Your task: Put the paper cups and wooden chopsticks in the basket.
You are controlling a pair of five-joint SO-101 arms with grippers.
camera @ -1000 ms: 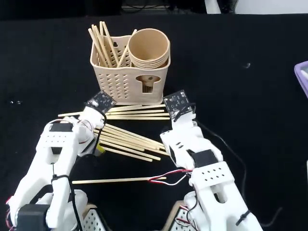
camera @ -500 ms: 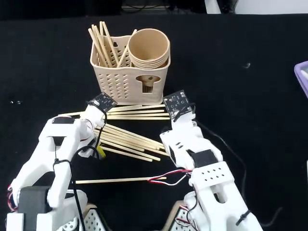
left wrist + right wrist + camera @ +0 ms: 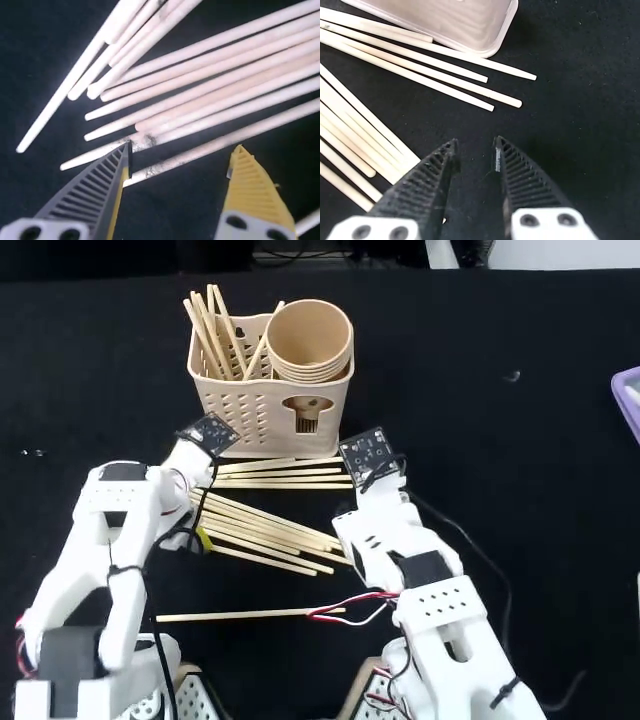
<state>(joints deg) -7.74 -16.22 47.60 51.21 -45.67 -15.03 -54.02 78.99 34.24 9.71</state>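
Left gripper point(image 3: 183, 150) has shifted a little farther and to the left over the last second, and its wrist has tilted toward the basket point(image 3: 265, 405). Its jaws are spread wide and hold nothing. The right gripper point(image 3: 475, 142) has not moved. Its jaws stand a narrow gap apart, empty, over bare black table point(image 3: 520, 470). No stick has left the table in that time, so the shift reads as lining up for a grasp, not a transfer.

Layout, near to far:

1. A single chopstick point(image 3: 240, 615) lies crosswise nearest the arm bases, well apart from both grippers.
2. The loose pile point(image 3: 270, 530) of chopsticks fans across the table between the two arms. In the left wrist view, the pile's near-edge stick point(image 3: 220, 142) passes between the spread jaws, with the grey finger point(image 3: 107, 175) at the stick ends and the yellow finger point(image 3: 247, 182) just clear of it.
3. A flat row of chopsticks point(image 3: 290, 472) lies just in front of the basket. Their right ends lie near the right gripper but apart from it.
4. The basket already holds upright chopsticks point(image 3: 215, 335) in its left side and stacked paper cups point(image 3: 309, 340) in its right.

Judgement: the cups are done and the loose sticks remain.
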